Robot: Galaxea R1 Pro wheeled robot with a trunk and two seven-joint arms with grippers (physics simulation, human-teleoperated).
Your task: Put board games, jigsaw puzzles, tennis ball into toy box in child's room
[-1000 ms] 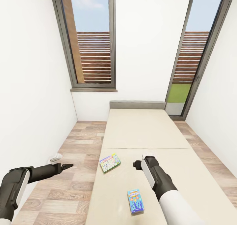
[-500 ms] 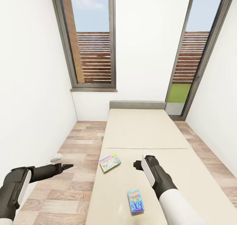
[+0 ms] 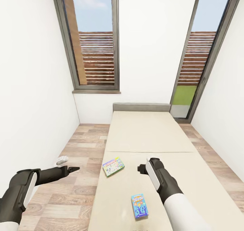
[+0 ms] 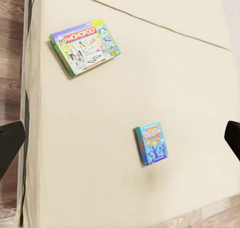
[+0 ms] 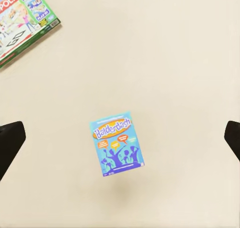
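Only the left arm had shifted in the last second: its gripper (image 3: pixel 73 169) had crept a little toward the bed (image 3: pixel 149 136), while the right arm and both boxes lay as before. That small advance read as the start of a reach, though nothing had been touched yet.

2 board games lay flat on the mattress. The green-and-pink Monopoly box (image 3: pixel 113 166) sat close to the bed's left edge, slightly skewed. The smaller blue Balderdash box (image 3: pixel 139 206) lay nearer the foot, well apart from the first and further in from that edge.

From the head view the left gripper's fingers looked close together, but I could not tell for sure; the left wrist view showed dark fingertips at the 2 sides of its frame, which suggested open jaws. The right gripper (image 3: pixel 141 168) hovered over the mattress just beside the Monopoly box, and the right wrist view looked straight down on the blue box (image 5: pixel 117 143) with fingertips wide apart, so those jaws were open.

Bare mattress surrounded both boxes, leaving free room to come down. The small white shape by the left wall was part of my left arm.
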